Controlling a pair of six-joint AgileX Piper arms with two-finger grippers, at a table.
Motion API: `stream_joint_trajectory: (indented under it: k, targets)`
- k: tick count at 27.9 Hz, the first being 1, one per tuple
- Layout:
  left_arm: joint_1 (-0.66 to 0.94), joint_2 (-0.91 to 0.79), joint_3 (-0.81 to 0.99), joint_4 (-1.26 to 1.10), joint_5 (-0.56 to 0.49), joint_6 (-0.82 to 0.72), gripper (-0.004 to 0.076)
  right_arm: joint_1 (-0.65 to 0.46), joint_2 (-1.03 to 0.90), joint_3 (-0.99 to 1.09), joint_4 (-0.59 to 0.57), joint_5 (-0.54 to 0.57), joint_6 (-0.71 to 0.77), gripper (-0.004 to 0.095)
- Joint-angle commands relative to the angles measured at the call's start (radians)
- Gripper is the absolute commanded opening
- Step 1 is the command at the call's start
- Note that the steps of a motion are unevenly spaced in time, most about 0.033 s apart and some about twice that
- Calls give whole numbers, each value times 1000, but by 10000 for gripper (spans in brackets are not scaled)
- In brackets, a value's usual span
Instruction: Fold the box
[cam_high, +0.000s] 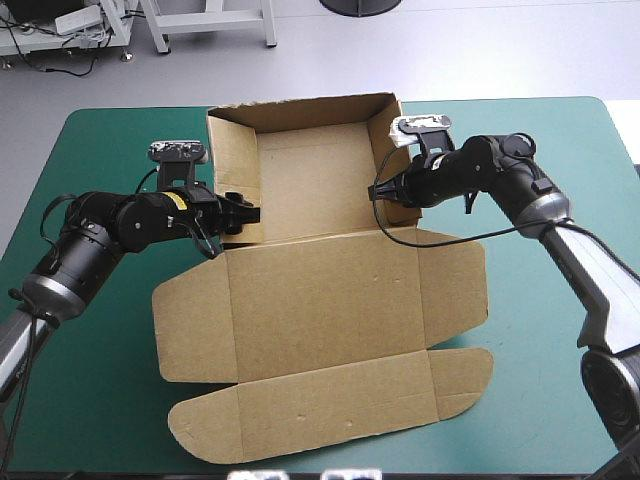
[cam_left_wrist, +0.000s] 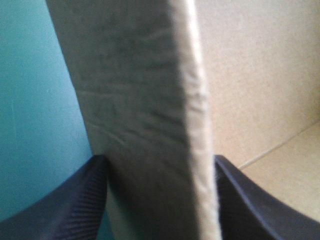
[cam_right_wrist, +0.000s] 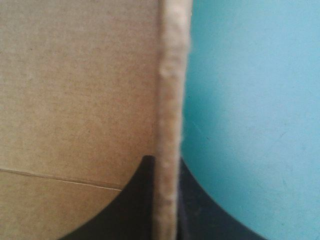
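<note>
Brown box (cam_high: 300, 190) in the middle of the teal-green cover (cam_high: 100, 150). Its far half stands as an open tray with the back and both side walls raised. The lid (cam_high: 325, 310) lies flat toward the table's near edge, side flaps spread out, and the long rounded front flap (cam_high: 330, 405) lies nearest the edge.

Now the left gripper (cam_high: 243, 213): it comes in from the table's left side and sits on the left wall (cam_high: 232, 165), down near the corner where the wall meets the lid. Close up, its black fingers (cam_left_wrist: 75, 205) sit one on each side of that wall — still closing on the board, with the cover outside and the tray's inside beyond.

Across the tray, the right gripper (cam_high: 383, 194) is on the right wall (cam_high: 385, 140), again at the end nearest the lid. Its wrist view shows the wall's edge running straight up between the two fingers (cam_right_wrist: 135, 200) — they are pinched tight against it, almost meeting. The brown floor and inner wall lie on one side, the cover on the other.

Both walls stand upright, only the right one held at its near end so far.
</note>
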Motion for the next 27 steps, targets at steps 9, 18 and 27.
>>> stream_joint_trajectory:
  k: [9, 18, 27]
  targets:
    - [-100, 2, -30, 215, -96, -141, -6, 2, -48, -33, 0, 98, -28, -23]
    - [-100, 65, -30, 180, 143, 2, -6, 2, -48, -16, -89, 311, -3, -23]
    - [-100, 147, -30, 154, 271, 96, -6, 69, -48, 84, -248, 404, 23, -23]
